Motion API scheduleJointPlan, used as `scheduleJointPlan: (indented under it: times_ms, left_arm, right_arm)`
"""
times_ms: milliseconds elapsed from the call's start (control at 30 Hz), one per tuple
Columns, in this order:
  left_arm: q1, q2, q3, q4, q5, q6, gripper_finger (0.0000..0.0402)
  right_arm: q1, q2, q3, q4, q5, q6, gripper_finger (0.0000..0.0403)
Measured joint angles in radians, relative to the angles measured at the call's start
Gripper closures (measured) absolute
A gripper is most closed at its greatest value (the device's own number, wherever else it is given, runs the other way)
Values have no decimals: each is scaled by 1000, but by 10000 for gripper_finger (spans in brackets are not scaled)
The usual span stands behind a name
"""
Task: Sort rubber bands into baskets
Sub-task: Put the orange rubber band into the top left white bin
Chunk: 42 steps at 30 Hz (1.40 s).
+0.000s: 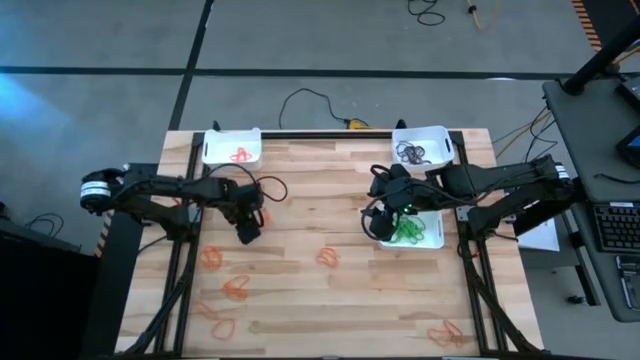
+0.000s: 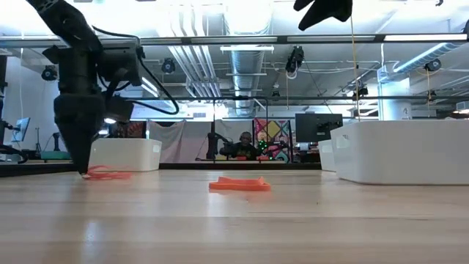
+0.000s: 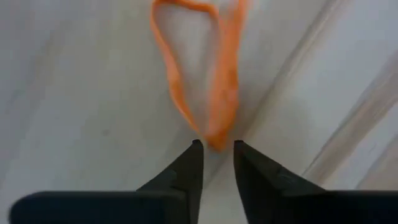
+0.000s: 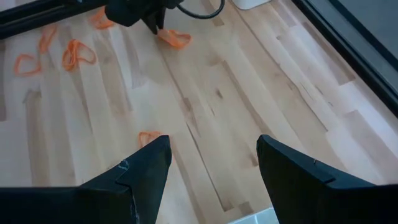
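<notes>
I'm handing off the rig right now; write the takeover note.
Left claw: down at the table, slightly parted, tips at an orange band; grip uncertain.
Right claw: open, empty, by the green-band basket.
Done: orange bands in the far-left basket, dark ones in the far-right basket, green ones sorted.
Left: orange bands loose on the table, like one at the near-right corner.

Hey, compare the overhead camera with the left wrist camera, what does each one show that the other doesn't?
Only the overhead view shows the three baskets: one with orange bands, one with dark bands, one with green bands. It also shows the right hand above the green one and loose orange bands scattered on the wooden table.

Only the left wrist view shows the left hand's fingertips slightly parted at the end of one orange band.

Both show the left hand down at the tabletop.
</notes>
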Motion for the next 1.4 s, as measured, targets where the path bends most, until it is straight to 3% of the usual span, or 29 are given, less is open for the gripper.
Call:
scheduleJointPlan:
  times_ms: [167,333,400,667,900,1267,1400]
  left_arm:
    - [-15,0,9,-26,73,14,316]
    - [-19,0,45,-73,59,16,386]
    - [-19,0,60,-75,24,16,392]
    - [-23,0,92,-24,-39,112,311]
    - [-47,6,77,37,41,195,253]
    - [-105,112,72,131,33,222,267]
    - [-105,188,78,143,-59,139,287]
  right_arm:
    - [0,0,0,-5,-3,-15,172]
    - [-6,0,0,-5,-3,-46,172]
    - [-12,0,0,-5,-3,-49,172]
    - [-29,0,0,-6,-2,-64,172]
    - [-29,0,0,-6,-2,-61,172]
    - [-29,0,0,-8,0,-39,172]
    - [-28,0,0,-15,-1,-32,172]
